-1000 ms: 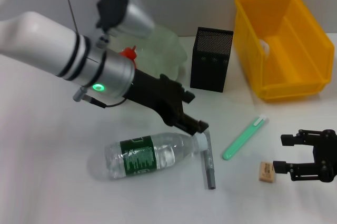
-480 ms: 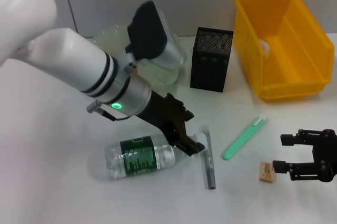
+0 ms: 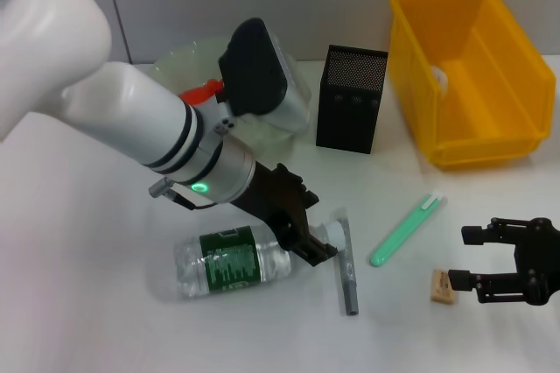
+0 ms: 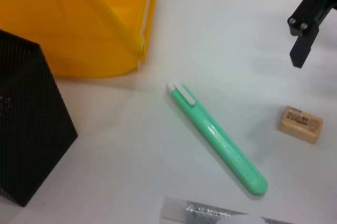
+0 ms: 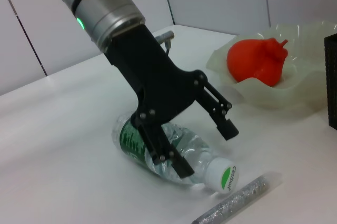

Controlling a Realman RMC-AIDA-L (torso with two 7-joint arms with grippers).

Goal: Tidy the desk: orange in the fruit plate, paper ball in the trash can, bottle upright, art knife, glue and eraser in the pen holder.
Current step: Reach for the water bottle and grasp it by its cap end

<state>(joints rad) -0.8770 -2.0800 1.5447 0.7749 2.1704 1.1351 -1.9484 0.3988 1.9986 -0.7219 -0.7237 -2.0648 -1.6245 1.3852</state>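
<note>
The bottle (image 3: pixel 229 261) lies on its side, its cap (image 5: pixel 226 177) pointing at the grey glue stick (image 3: pixel 348 270). My left gripper (image 3: pixel 313 235) is open and low over the bottle's neck, one finger (image 5: pixel 225 124) on each side of it. The orange (image 5: pixel 257 62) sits in the fruit plate (image 5: pixel 300 90). A white paper ball (image 3: pixel 440 80) lies inside the yellow trash can (image 3: pixel 477 119). The green art knife (image 4: pixel 218 141) and the eraser (image 4: pixel 300 124) lie on the table. My right gripper (image 3: pixel 462 257) is open, just right of the eraser (image 3: pixel 444 287). The pen holder (image 3: pixel 352 100) stands behind.
The left arm covers much of the fruit plate (image 3: pixel 175 66) in the head view. The pen holder (image 4: pixel 26 129) stands close beside the trash can (image 4: pixel 79 24). The glue stick (image 5: pixel 237 203) lies right by the bottle cap.
The left arm has swung down and closer, lowering its open gripper onto the bottle's neck. The right gripper has edged slightly toward the eraser.
</note>
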